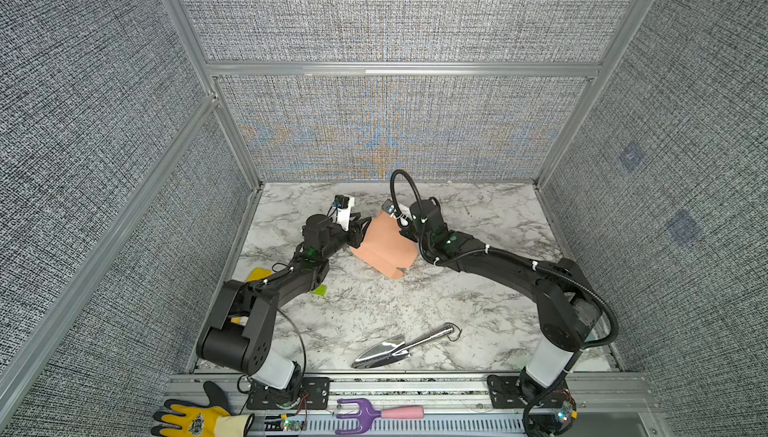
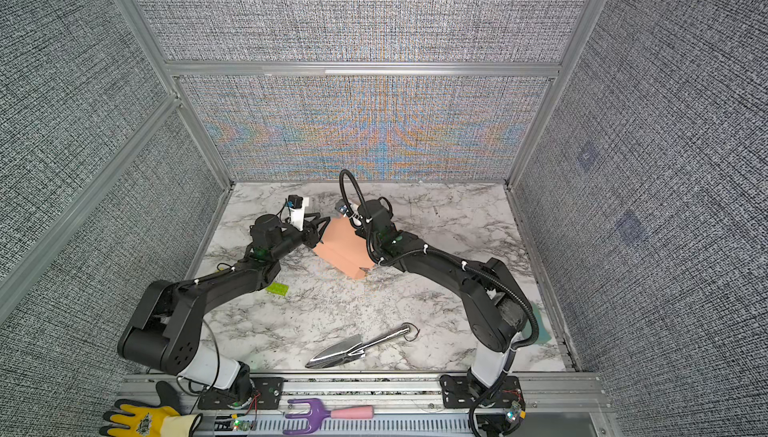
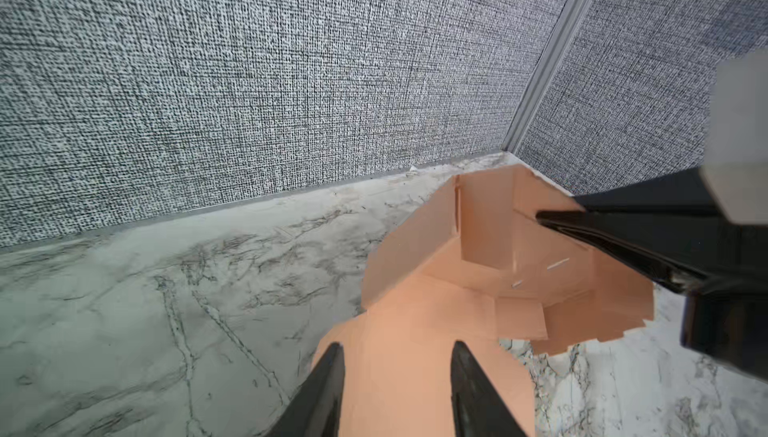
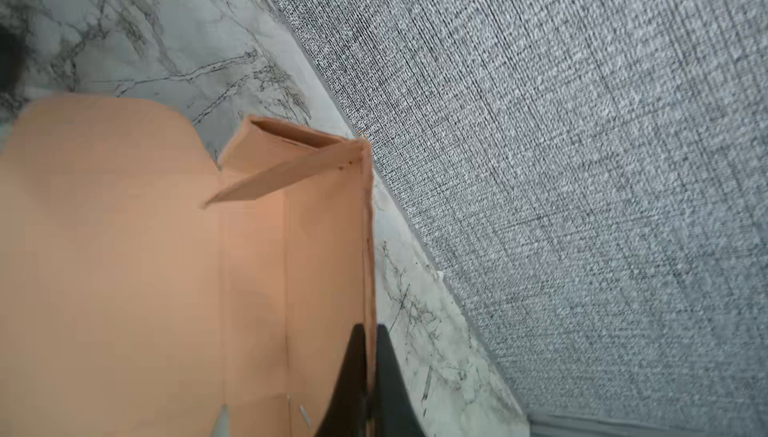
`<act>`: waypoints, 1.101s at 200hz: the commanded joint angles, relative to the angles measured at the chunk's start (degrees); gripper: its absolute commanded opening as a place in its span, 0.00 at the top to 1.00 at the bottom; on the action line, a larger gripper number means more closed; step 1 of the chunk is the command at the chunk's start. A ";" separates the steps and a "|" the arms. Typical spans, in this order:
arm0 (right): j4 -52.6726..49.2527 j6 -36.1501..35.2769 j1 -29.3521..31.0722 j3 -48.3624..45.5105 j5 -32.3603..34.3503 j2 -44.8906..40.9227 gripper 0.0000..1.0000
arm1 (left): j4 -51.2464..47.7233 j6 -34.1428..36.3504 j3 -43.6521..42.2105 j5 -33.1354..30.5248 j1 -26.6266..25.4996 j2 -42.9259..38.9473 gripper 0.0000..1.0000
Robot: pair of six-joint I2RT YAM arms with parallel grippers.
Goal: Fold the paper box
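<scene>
Far left, a green brick [image 1: 320,290] is seen on the marble worktop [image 1: 374,310], just beside the left arm. Next along, the left gripper [image 1: 362,227] is set at the left side of the box [image 1: 384,248]. Its fingers [image 3: 332,389] are held apart, with a pink flap showing between them; whether the flap is actually touched cannot be told. The box itself is found mid-worktop, toward the back wall, between the two grippers. It is half-formed, with side walls partly raised and tabs still loose. On the right, the right gripper [image 4: 369,329] is clamped tight on the edge of an upright box wall, and the cardboard is pinched between both fingers.
</scene>
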 commanded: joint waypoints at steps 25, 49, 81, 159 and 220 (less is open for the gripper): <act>-17.42 25.51 -5.11 2.80 -8.37 -4.78 1.00 | -15.57 -2.35 3.81 -5.97 0.09 -5.71 0.53; -21.33 33.24 -7.99 1.74 -12.26 -6.84 1.00 | -19.29 -2.49 4.20 -7.45 0.09 -6.75 0.53; -22.68 43.93 -12.76 -2.33 -19.68 -10.19 1.00 | -23.84 -3.93 5.05 -6.71 0.00 -5.54 0.53; -20.72 47.23 -15.26 -8.98 -24.52 -12.33 1.00 | -22.27 3.13 6.96 -0.96 -3.14 -1.67 0.53; -26.92 39.59 -14.96 -2.73 -17.56 -5.97 1.00 | -18.87 9.45 14.37 3.05 -5.25 8.47 0.53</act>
